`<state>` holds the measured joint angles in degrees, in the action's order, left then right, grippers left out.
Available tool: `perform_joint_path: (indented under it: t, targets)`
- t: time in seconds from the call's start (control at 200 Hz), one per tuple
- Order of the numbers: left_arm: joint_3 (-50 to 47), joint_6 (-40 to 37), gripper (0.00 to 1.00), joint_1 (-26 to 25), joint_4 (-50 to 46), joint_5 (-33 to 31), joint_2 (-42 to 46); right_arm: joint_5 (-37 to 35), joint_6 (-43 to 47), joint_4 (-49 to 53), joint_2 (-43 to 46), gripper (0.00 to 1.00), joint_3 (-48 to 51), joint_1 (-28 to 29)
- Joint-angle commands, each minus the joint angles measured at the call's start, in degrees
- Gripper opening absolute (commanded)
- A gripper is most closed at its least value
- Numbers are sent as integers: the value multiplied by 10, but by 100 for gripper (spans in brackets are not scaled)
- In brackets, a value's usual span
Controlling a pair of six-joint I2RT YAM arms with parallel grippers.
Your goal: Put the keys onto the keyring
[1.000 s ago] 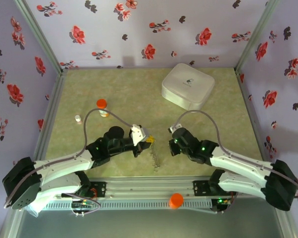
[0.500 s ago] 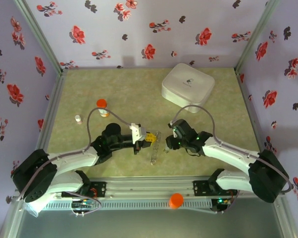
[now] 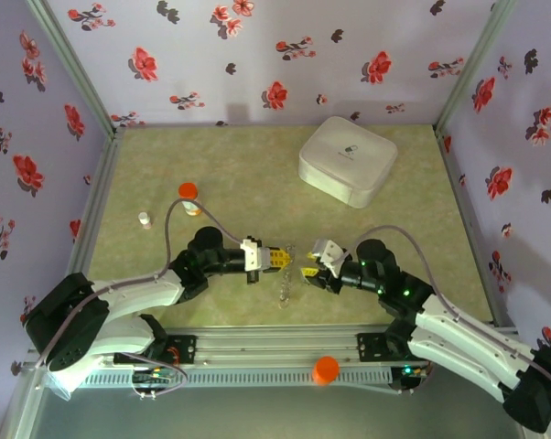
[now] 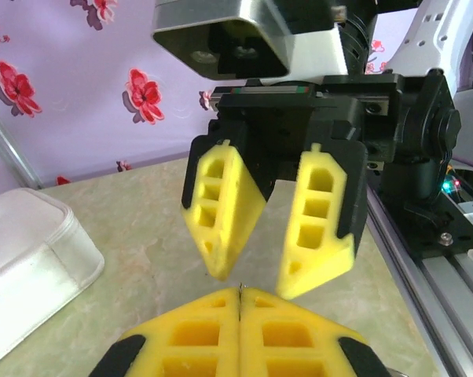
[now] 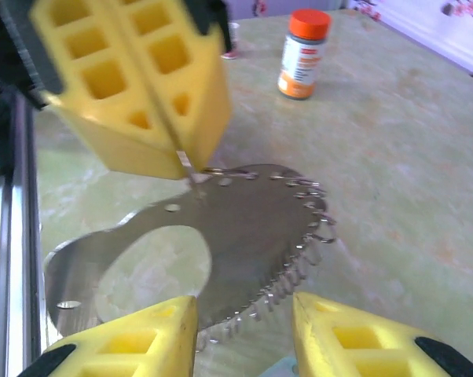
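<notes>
The flat metal keyring is pinched in the clenched left gripper point(image 3: 281, 259) near the middle of the table's point(image 3: 211, 155) near edge, faced by the released right gripper point(image 3: 307, 272).

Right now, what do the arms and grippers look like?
The left arm and right arm: white links, black joints, a grey cable looping over each wrist. The left gripper and right gripper: yellow wedge-shaped fingers with square pockets, black mounts.
</notes>
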<state>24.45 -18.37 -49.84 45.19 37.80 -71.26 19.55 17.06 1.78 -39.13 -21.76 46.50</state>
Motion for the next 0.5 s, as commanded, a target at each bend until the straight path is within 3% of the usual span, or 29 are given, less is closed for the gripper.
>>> perform_joint_path:
  t: [0.0,0.495]
  targets:
    - [5,-31,0,4,16,17,13,23,70,-49,-25,34,-18,18]
    - [9,-38,0,4,17,37,7,37,64,-113,-52,22,-23,26]
